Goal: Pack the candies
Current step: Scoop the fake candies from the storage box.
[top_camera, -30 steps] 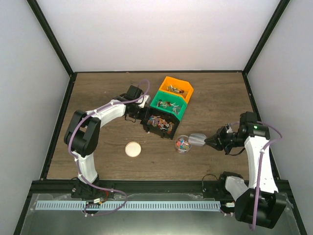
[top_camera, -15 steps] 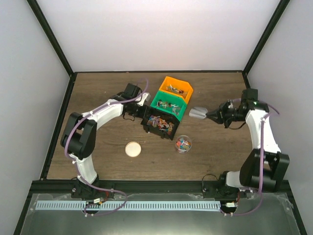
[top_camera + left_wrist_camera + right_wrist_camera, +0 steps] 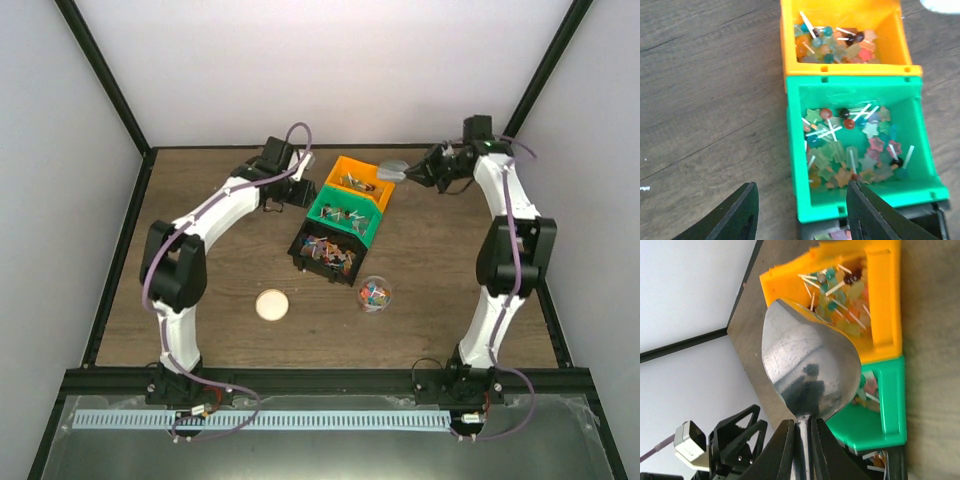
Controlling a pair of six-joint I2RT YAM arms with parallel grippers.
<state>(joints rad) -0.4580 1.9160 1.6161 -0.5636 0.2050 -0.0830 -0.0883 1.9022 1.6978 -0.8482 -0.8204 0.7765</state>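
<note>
Over on the left of the wooden table, a round beige lid lies flat, well apart from everything else. Just beyond it, the left gripper hangs beside the left side of the bins. In the left wrist view its two black fingers are spread wide with nothing between them, and the near left corner of the green bin shows in the gap.

Three plastic bins sit touching in a slanted row. The black bin is nearest, the green bin is in the middle and the orange bin is farthest. The candies fill the floor of the green bin as a jumble of small stars, balls and white sticks. A similar heap lies in the orange bin, and more mixed pieces show in the black one. Near the black bin's right corner stands a small clear cup with some coloured candies inside.

To the right, the silver metal scoop hovers at the far right corner of the orange bin. In the right wrist view its bowl covers that bin's edge and part of the green one. The right gripper is clamped on the scoop's handle, its fingers pressed against both sides of the stem. The right arm reaches to the back of the table.
</note>
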